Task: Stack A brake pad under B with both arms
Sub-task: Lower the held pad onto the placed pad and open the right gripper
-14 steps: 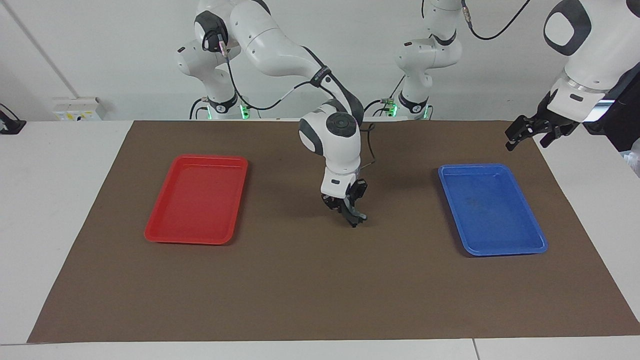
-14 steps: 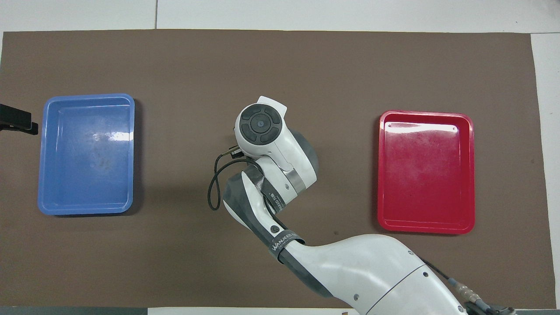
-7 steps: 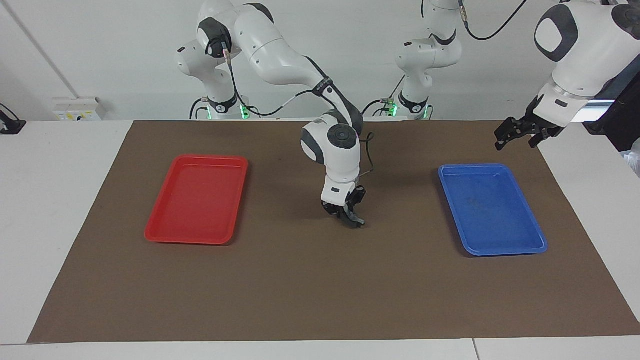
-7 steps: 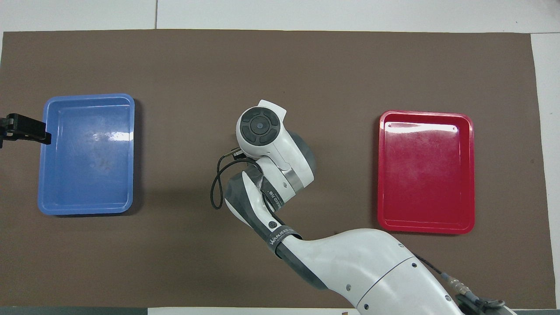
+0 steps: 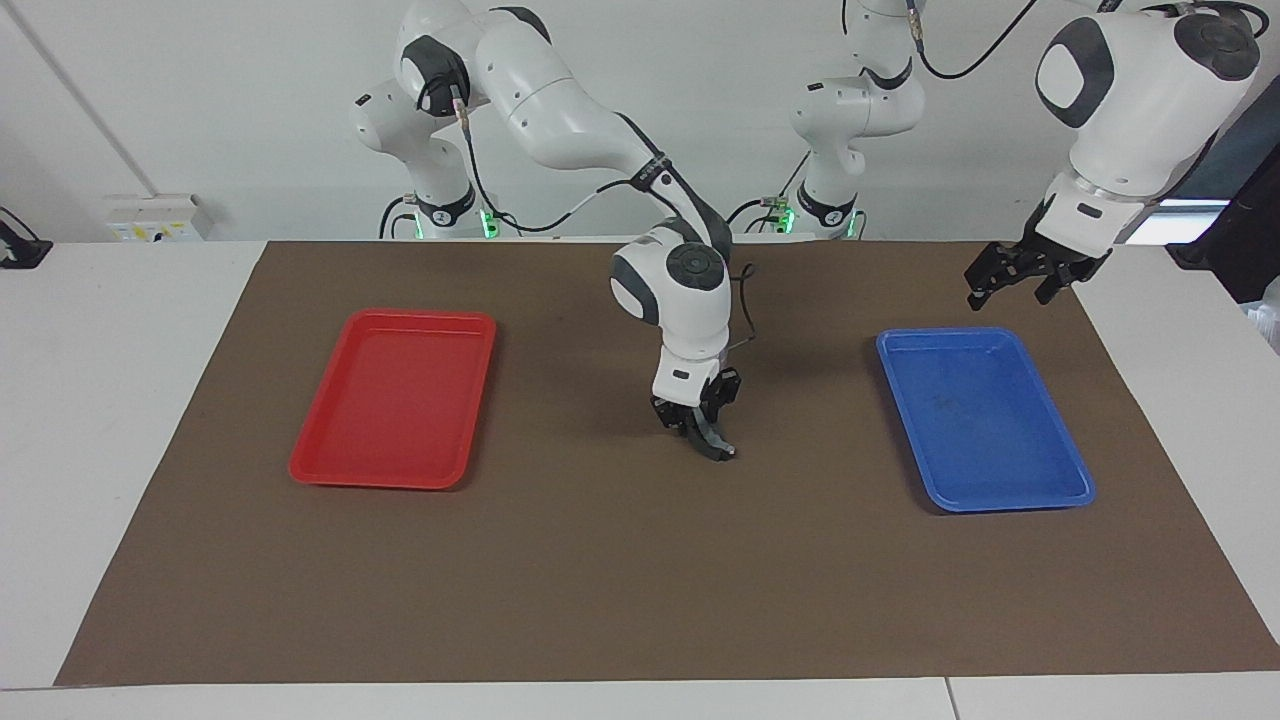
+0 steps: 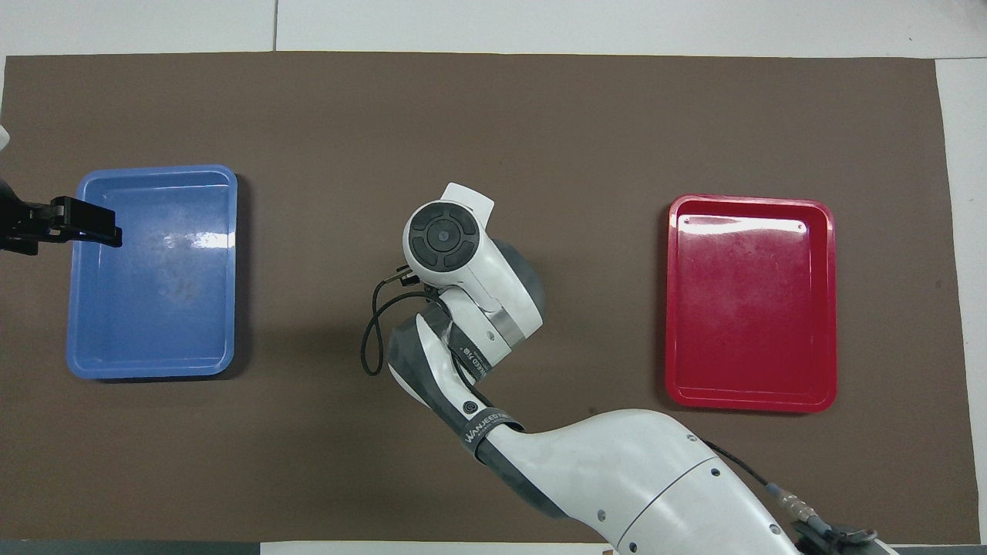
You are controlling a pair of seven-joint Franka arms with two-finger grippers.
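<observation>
My right gripper (image 5: 700, 428) reaches down to the middle of the brown mat (image 5: 600, 580). It is opening around a short dark grey pad, the A brake pad (image 5: 717, 446), whose lower tip is at or just above the mat. In the overhead view the right wrist (image 6: 443, 235) hides the gripper and pad. My left gripper (image 5: 1005, 275) hangs in the air over the blue tray's outer edge; it also shows in the overhead view (image 6: 85, 221). It holds nothing. The long crescent pad B with a light grey strip does not show plainly.
A blue tray (image 5: 1010, 503) lies on the mat toward the left arm's end, also in the overhead view (image 6: 150, 372). A red tray (image 5: 375, 480) lies toward the right arm's end, also in the overhead view (image 6: 752, 405). Both trays look empty.
My left gripper has moved inward from off the mat's end to over the blue tray's edge. My right gripper has shifted slightly and turned, opening around the pad.
</observation>
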